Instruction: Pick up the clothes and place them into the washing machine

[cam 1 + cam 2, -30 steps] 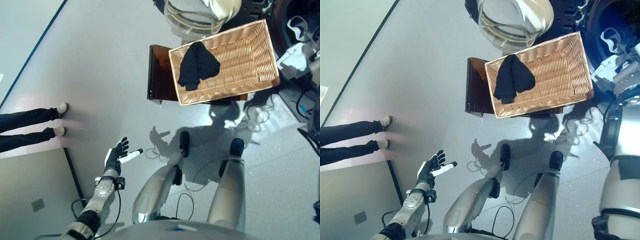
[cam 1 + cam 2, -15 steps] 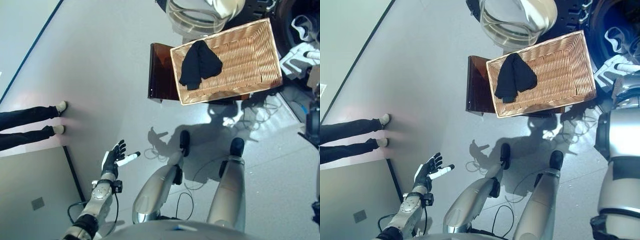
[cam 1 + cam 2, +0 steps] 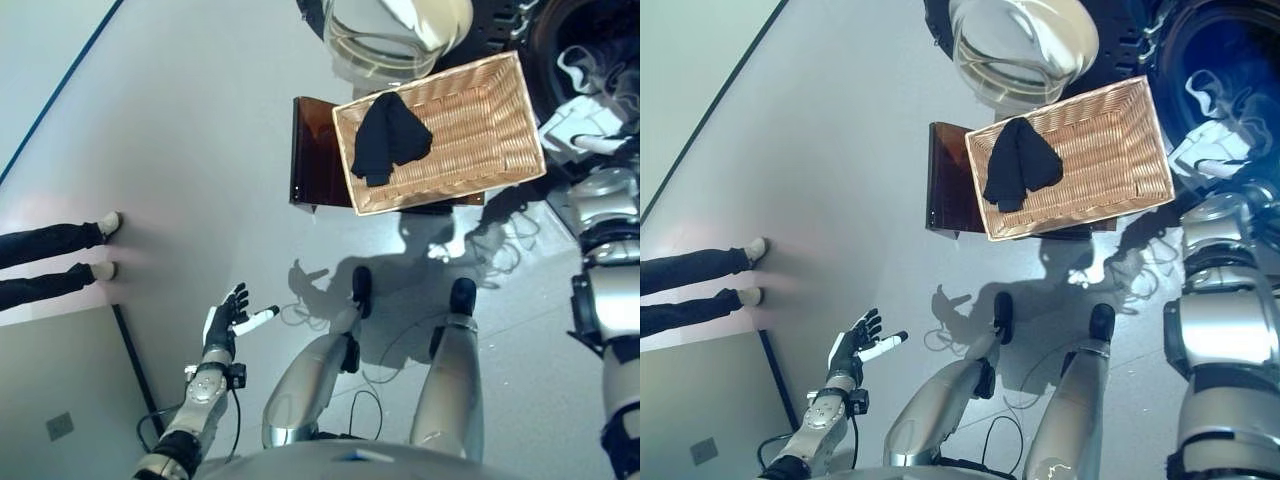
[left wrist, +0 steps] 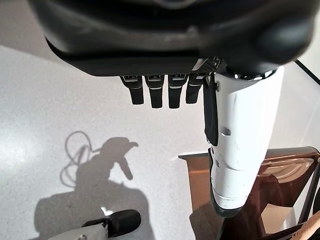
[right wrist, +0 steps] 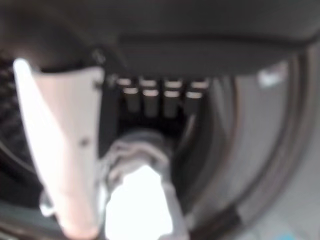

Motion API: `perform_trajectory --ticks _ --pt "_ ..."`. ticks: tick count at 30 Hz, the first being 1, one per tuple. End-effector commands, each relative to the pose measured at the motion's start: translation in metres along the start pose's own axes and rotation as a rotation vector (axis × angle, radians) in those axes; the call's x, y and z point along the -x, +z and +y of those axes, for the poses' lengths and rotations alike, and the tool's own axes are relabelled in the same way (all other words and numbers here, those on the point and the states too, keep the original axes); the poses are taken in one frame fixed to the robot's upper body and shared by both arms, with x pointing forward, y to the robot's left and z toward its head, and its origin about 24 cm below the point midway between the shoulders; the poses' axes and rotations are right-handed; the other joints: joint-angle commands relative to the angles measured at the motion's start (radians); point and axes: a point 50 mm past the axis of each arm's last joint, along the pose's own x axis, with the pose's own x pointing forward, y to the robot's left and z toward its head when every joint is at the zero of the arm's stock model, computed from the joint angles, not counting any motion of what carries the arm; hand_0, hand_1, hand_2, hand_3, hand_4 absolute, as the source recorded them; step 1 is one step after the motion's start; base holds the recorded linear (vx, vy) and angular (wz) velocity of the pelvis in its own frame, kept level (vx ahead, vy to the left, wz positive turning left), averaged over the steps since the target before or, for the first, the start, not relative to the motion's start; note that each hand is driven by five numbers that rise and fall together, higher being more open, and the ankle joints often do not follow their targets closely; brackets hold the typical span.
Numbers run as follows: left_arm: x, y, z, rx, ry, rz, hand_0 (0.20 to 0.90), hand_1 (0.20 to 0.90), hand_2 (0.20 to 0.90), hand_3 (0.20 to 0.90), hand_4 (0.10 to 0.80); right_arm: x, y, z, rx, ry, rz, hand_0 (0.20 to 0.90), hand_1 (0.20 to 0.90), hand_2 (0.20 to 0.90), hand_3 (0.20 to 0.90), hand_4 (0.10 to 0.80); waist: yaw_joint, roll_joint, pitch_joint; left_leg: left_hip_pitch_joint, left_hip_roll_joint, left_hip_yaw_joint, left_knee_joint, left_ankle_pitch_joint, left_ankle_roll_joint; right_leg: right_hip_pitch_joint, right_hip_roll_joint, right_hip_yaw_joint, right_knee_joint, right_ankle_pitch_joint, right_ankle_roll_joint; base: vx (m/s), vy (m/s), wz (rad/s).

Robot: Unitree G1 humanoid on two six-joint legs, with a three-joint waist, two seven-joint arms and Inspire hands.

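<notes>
- Inside the rectangular woven wicker basket (image 3: 480, 120), a crumpled black garment (image 3: 388, 138) is lying at its left end.
- Under the basket, a brown wooden stool (image 3: 312, 160) is carrying it; the round glass washer door (image 3: 1015, 45) is standing open behind.
- At the dark drum opening (image 3: 1220, 60), the right hand (image 3: 1210, 150) is staying open, having pushed farther in than before.
- Low over the grey floor (image 3: 200, 150), the left hand (image 3: 228, 318) is staying spread and empty.

Both eye views give you a steep look down from the head, sharing the wicker basket (image 3: 440, 130) and floor (image 3: 200, 150). Each wrist view looks closely along its own hand.
</notes>
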Motion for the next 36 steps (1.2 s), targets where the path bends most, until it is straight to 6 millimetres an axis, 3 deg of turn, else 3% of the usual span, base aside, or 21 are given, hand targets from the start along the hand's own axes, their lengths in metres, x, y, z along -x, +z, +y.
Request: perform_trajectory --ticks 1,3,8,12,19,27,31,36 --pt "-0.002 -0.003 0.018 -0.02 0.124 -0.007 0.9 0.9 0.9 0.9 0.8 -0.014 0.035 -0.054 0.087 -0.395 -0.331 0.9 0.9 0.9 0.9 0.8 -0.015 -0.014 -0.069 0.014 0.04 0.03 -0.009 -0.035 -0.119 0.096 0.093 -0.02 -0.18 0.046 -0.069 0.011 0.021 -0.06" --pt "-0.003 -0.002 0.018 -0.02 0.133 -0.009 0.9 0.9 0.9 0.9 0.8 -0.001 0.03 -0.033 0.133 -0.347 -0.377 0.9 0.9 0.9 0.9 0.8 -0.015 -0.019 -0.067 0.015 0.04 0.03 -0.009 -0.036 -0.117 0.098 0.093 -0.02 -0.182 0.048 -0.069 0.005 0.009 -0.02" --pt "-0.003 -0.001 0.017 -0.032 0.141 -0.024 0.9 0.9 0.9 0.9 0.8 0.016 0.021 -0.009 0.177 -0.309 -0.395 0.9 0.9 0.9 0.9 0.8 -0.005 -0.026 -0.066 0.015 0.041 0.027 -0.009 -0.035 -0.114 0.103 0.091 -0.026 -0.185 0.049 -0.069 -0.001 -0.002 0.04" --pt "-0.004 -0.002 0.016 -0.056 0.155 -0.023 0.9 0.9 0.9 0.9 0.8 0.043 0.021 0.023 0.198 -0.235 -0.438 0.9 0.9 0.9 0.9 0.8 0.007 -0.032 -0.065 0.015 0.042 0.025 -0.009 -0.035 -0.112 0.105 0.092 -0.027 -0.19 0.051 -0.069 0.0 0.004 0.02" --pt "-0.005 0.001 0.014 -0.056 0.159 -0.039 0.9 0.9 0.9 0.9 0.8 0.067 0.019 0.05 0.261 -0.121 -0.501 0.9 0.9 0.9 0.9 0.8 0.017 -0.04 -0.064 0.017 0.042 0.02 -0.009 -0.033 -0.112 0.108 0.091 -0.031 -0.187 0.051 -0.07 0.001 0.002 0.02" --pt "-0.004 -0.001 0.018 -0.065 0.181 -0.028 0.9 0.9 0.9 0.9 0.8 0.096 0.037 0.073 0.254 -0.001 -0.63 0.9 0.9 0.9 0.9 0.8 0.02 -0.067 -0.059 0.017 0.046 0.018 -0.009 -0.034 -0.111 0.11 0.091 -0.035 -0.193 0.057 -0.069 0.0 0.0 0.0" --pt "-0.004 -0.003 0.02 -0.06 0.196 -0.021 0.9 0.9 0.9 0.9 0.8 0.116 0.054 0.084 0.182 0.09 -0.713 0.9 0.9 0.9 0.9 0.8 0.021 -0.083 -0.057 0.019 0.049 0.016 -0.009 -0.035 -0.109 0.112 0.092 -0.036 -0.195 0.059 -0.069 0.0 0.0 0.0" --pt "-0.004 -0.003 0.023 -0.064 0.202 -0.021 0.9 0.9 0.9 0.9 0.8 0.131 0.074 0.085 0.116 0.141 -0.812 0.9 0.9 0.9 0.9 0.8 0.02 -0.099 -0.052 0.021 0.051 0.014 -0.009 -0.034 -0.109 0.119 0.091 -0.041 -0.2 0.062 -0.068 -0.005 -0.003 0.02"
